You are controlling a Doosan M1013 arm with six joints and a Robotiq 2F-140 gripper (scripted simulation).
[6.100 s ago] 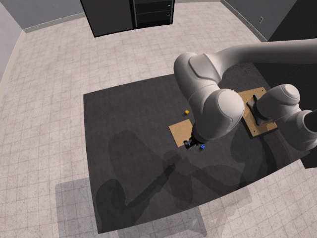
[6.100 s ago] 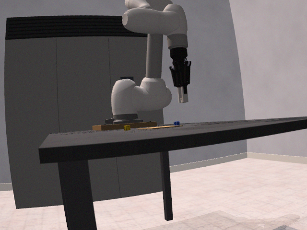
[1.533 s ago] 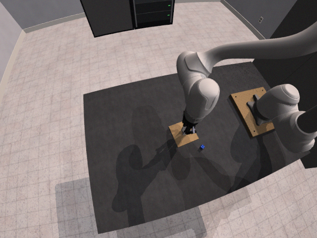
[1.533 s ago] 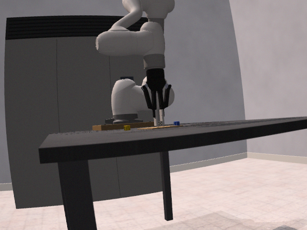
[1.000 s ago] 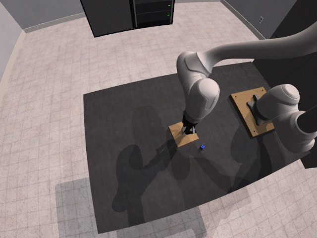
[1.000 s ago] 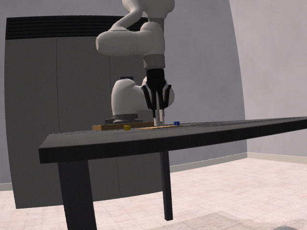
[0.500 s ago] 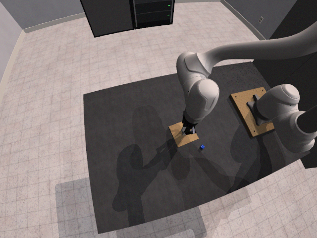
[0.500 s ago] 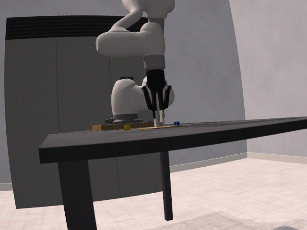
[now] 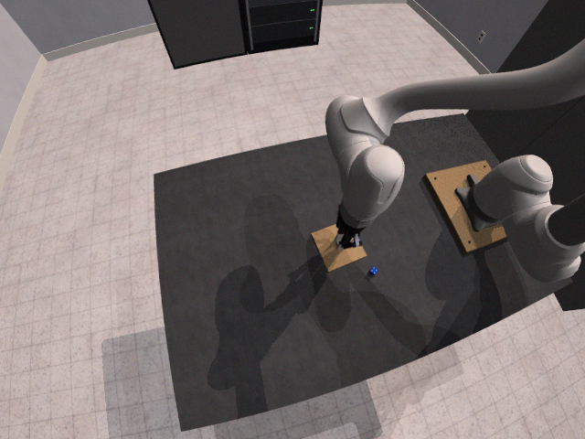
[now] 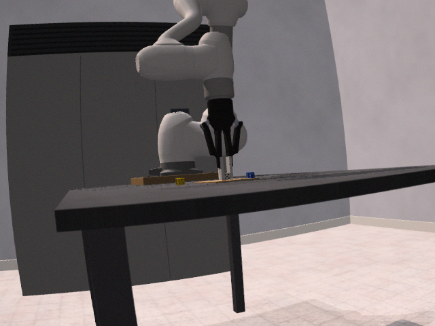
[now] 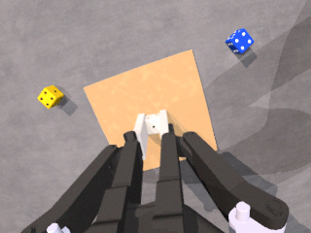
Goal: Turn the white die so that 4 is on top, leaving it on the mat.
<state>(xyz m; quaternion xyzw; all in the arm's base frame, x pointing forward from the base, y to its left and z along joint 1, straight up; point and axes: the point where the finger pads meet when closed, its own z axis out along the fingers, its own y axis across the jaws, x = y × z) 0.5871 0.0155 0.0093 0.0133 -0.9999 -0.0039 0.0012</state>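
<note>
The white die (image 11: 154,126) sits between my fingertips on the tan mat (image 11: 154,107); in the side view (image 10: 226,174) it rests at the mat's level. My gripper (image 11: 154,121) (image 9: 338,247) points straight down over the mat and is shut on the die. The die's top face shows between the fingers. In the overhead view the gripper (image 9: 348,240) stands on the mat's far part.
A blue die (image 11: 240,41) lies on the table off the mat's far right corner, also seen in the overhead view (image 9: 372,271). A yellow die (image 11: 50,96) lies on the table left of the mat. The arm's base stands on a wooden plate (image 9: 465,205).
</note>
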